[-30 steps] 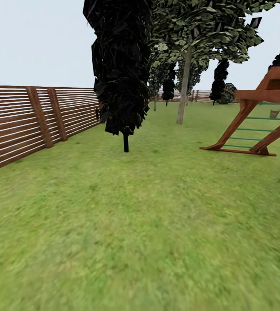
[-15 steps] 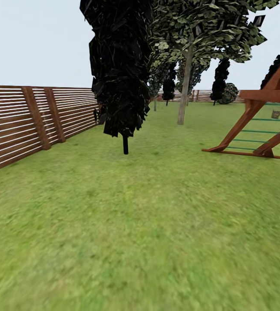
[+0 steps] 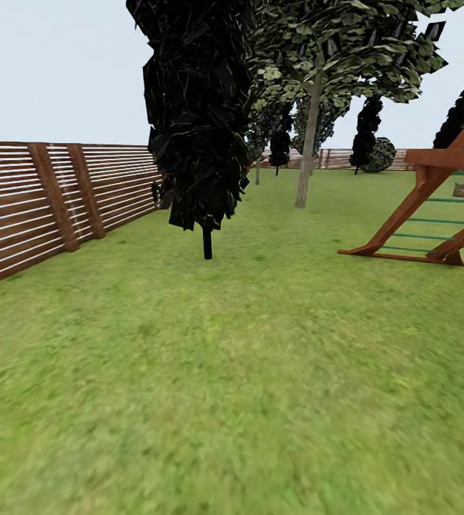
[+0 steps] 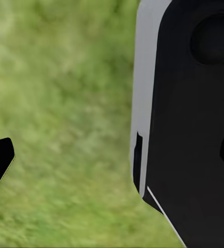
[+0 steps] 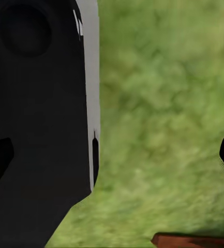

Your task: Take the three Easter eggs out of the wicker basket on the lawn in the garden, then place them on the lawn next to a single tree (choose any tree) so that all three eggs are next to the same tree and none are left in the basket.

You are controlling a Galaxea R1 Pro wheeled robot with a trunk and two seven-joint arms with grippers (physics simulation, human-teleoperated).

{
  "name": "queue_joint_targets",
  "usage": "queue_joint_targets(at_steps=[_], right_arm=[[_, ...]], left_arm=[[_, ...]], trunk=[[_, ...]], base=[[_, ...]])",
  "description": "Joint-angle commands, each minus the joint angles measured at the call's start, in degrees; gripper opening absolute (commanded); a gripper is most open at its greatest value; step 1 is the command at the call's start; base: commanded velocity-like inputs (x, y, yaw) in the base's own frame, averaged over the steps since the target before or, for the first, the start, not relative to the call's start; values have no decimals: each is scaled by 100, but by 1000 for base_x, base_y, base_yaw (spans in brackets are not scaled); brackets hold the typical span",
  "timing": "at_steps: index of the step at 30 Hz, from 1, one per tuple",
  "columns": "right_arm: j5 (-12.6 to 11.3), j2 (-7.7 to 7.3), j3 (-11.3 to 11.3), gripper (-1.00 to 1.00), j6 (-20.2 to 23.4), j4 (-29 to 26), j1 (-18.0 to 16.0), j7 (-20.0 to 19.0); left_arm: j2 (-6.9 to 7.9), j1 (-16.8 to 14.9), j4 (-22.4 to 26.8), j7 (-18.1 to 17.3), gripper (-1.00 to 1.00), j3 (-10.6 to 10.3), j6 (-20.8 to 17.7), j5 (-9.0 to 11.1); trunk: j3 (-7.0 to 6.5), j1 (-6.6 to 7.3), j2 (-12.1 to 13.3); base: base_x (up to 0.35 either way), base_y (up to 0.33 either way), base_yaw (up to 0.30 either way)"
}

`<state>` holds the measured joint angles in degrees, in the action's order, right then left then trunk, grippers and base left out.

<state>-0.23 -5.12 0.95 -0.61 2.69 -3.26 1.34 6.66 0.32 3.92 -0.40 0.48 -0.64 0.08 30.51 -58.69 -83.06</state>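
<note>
Far ahead of both grippers, behind the wooden frame [image 3: 403, 214], a small brown shape, likely the wicker basket [image 3: 462, 189], sat on the lawn [image 3: 260, 357]. The left gripper [image 4: 112, 160] and right gripper [image 5: 112, 157] were spread wide, holding nothing. Best to drive around the frame and stop close.

Fence [image 3: 60, 200] left, dark tree [image 3: 199, 121] ahead on lawn [image 3: 246, 357], tree [image 3: 307, 143] behind it, climbing frame [image 3: 432, 207] right

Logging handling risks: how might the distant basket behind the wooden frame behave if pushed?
The basket looks wider at top than base, so a high push may tip it. Standing on the lawn, it would probably drag, not slide. Too distant to judge stiffness or weight.
</note>
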Motion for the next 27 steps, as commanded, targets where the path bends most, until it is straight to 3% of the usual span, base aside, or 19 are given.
queue_joint_targets(at_steps=[1, 15, 27], right_arm=[[2, 2, 11, 100, -7, 14, -8, 10], [-46, 10, -13, 100, -26, 12, -8, 7], [-55, 11, -51, 100, -27, 12, -8, -5]], left_arm=[[1, 3, 12, -4, 100, 5, -6, 1], [-15, 3, 12, -4, 100, 5, -15, 1], [-16, 3, 12, -4, 100, 5, -15, 1]], trunk=[[4, -3, -2], [5, -3, -2], [10, -3, -2]], base=[[336, 0, 0], [336, 0, -14], [336, 0, -265]])
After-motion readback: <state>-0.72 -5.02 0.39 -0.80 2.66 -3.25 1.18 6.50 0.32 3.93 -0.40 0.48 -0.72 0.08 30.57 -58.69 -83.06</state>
